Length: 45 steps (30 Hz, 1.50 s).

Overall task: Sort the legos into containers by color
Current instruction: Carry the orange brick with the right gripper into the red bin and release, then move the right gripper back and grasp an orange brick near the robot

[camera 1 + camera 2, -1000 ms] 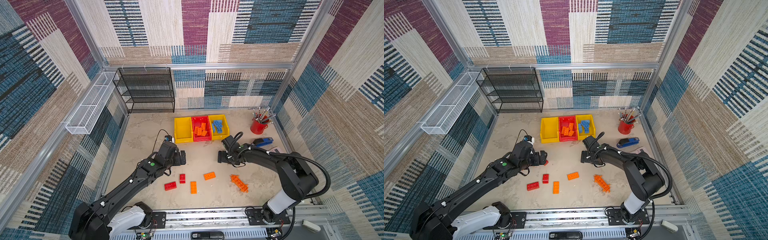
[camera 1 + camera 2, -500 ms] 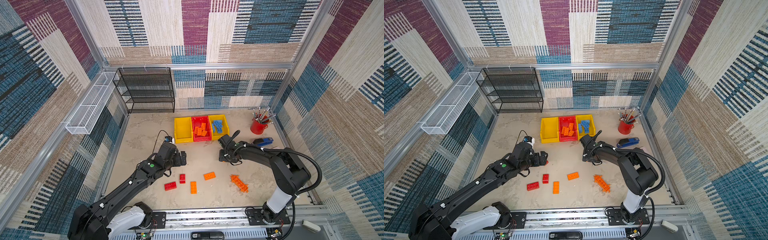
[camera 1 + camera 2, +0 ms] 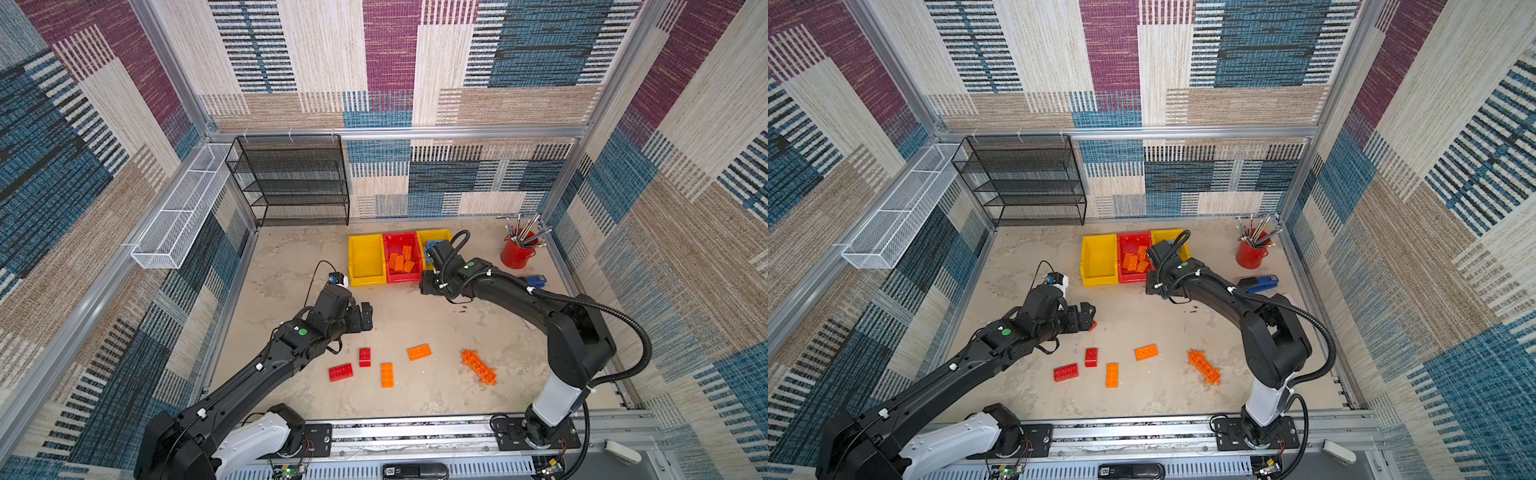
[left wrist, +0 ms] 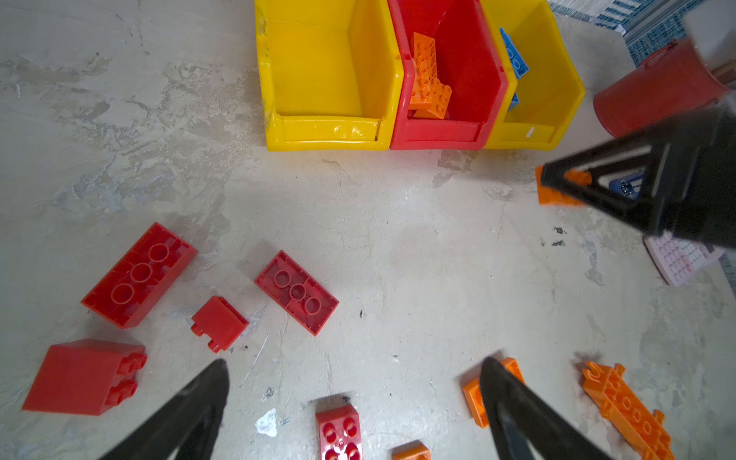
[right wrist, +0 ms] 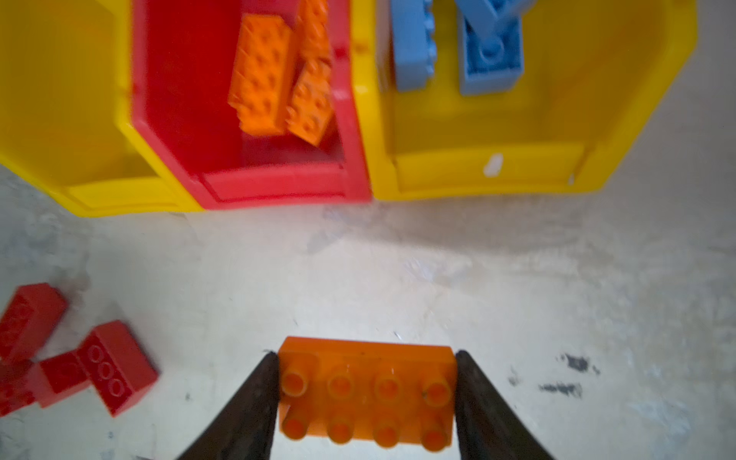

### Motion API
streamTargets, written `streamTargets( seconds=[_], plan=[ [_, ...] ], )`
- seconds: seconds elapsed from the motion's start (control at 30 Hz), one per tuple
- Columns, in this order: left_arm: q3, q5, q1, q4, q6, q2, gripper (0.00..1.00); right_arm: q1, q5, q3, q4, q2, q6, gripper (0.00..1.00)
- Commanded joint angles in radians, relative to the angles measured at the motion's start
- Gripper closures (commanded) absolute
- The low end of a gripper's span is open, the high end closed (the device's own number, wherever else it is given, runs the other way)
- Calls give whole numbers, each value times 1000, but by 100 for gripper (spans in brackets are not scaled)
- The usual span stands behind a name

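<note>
On beige tabletop [image 3: 415, 316], right pincer [image 5: 366, 355] clamps orange brick [image 5: 366, 392]; left pincer [image 4: 355, 362] gapes empty.

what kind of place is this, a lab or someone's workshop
Likely a robot test cell: a left arm and right arm bolted to a metal rail, with carpet-patterned panels boxing in the table.
</note>
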Motion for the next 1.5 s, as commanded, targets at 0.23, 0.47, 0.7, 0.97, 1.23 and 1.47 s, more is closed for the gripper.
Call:
streamTargets(
  seconds=[0.23, 0.47, 0.7, 0.97, 1.23, 1.47],
  plan=[
    [18, -27, 2, -39, 8, 20, 1, -2, 17, 585, -99, 395, -206, 43],
    [44, -86, 3, -93, 16, 10, 1, -21, 18, 1003, -250, 684, -256, 42],
    [65, -108, 4, -143, 29, -12, 1, -35, 16, 1116, -266, 761, -266, 33],
    [55, -123, 5, -173, -13, -54, 1, -29, 11, 1045, -269, 642, -292, 16],
    [-5, -15, 2, -210, -71, -155, 1, 56, 23, 415, -107, 201, -209, 17],
    [-127, 52, -24, -282, -156, -356, 1, 177, -12, -134, 8, -142, -24, 21]
  ],
)
